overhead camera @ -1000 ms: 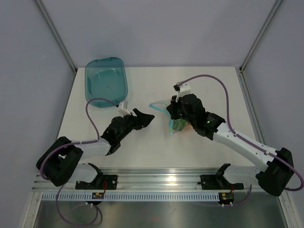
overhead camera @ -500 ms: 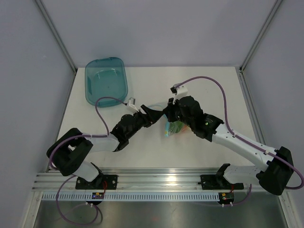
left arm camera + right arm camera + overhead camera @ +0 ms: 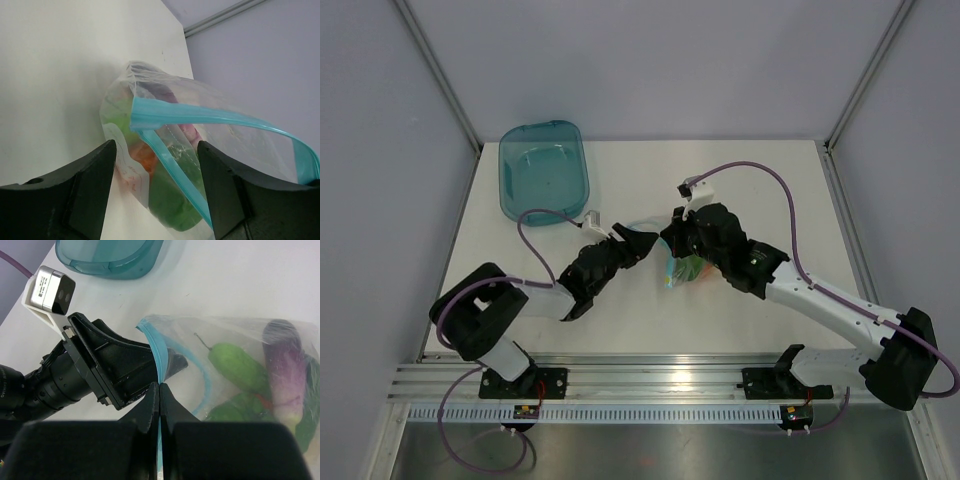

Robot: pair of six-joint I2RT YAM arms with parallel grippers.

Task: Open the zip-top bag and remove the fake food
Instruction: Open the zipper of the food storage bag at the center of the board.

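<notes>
The zip-top bag (image 3: 682,268) lies mid-table, clear with a teal zip strip (image 3: 200,116), and its mouth gapes open. My right gripper (image 3: 670,238) is shut on one strip of the mouth (image 3: 159,365) and holds it up. My left gripper (image 3: 642,242) is open right at the mouth, its fingers (image 3: 90,185) on either side of the lower strip without pinching it. Fake food shows inside: a green pod (image 3: 232,362), a purple eggplant (image 3: 285,365), a green piece (image 3: 172,200) and an orange one (image 3: 145,155).
A teal translucent tub (image 3: 542,170) sits at the back left corner of the white table (image 3: 760,180). Grey walls enclose the table on three sides, and an aluminium rail (image 3: 660,375) runs along the near edge.
My left arm has reached right until its jaws meet the bag's mouth, and they have narrowed slightly. My right gripper has drawn the bag a little to the left.
</notes>
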